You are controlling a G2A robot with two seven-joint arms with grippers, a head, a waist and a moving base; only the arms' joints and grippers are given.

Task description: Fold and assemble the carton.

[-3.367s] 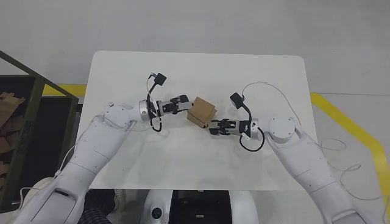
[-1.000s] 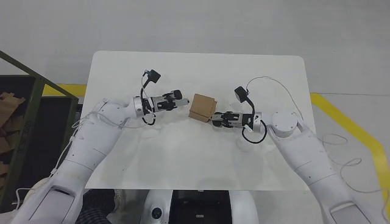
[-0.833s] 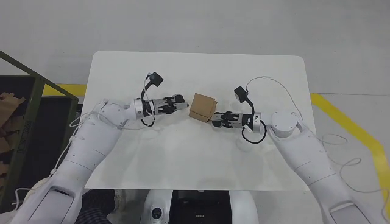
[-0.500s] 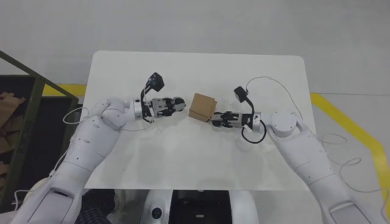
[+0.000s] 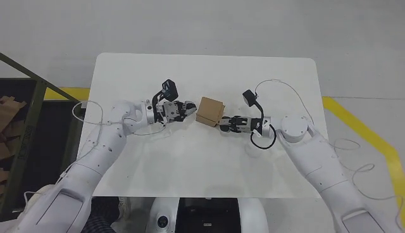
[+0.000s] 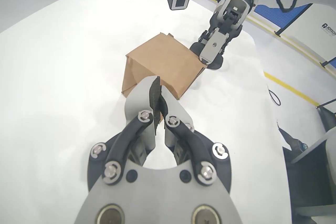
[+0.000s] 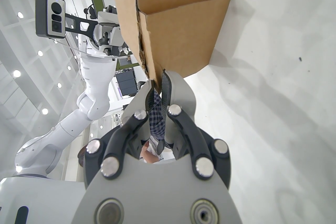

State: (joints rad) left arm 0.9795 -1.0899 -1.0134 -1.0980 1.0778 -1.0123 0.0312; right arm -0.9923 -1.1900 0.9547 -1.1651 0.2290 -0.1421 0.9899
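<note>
Brown cardboard makes up the carton (image 5: 211,111), which sits near the middle of the white table (image 5: 190,163). It is folded into a box shape and rests flat on the table top.

The right gripper (image 5: 223,126) is at the carton's near right corner. Its two fingers are squeezed onto a thin edge of the cardboard there (image 7: 157,86). The left wrist view shows that same pinch from the other side (image 6: 210,57).

The left gripper (image 5: 188,111) is just beside the carton's left side. Its fingers are pressed together with nothing between them (image 6: 155,88). I cannot tell if the tips touch the cardboard.

A few seconds ago the carton was turned more like a diamond, and the left gripper was right up against it. One second ago the left gripper had pulled back and sat a little farther to the left. Now it has come back close. In that last second the carton and the right gripper have stayed where they were.
</note>
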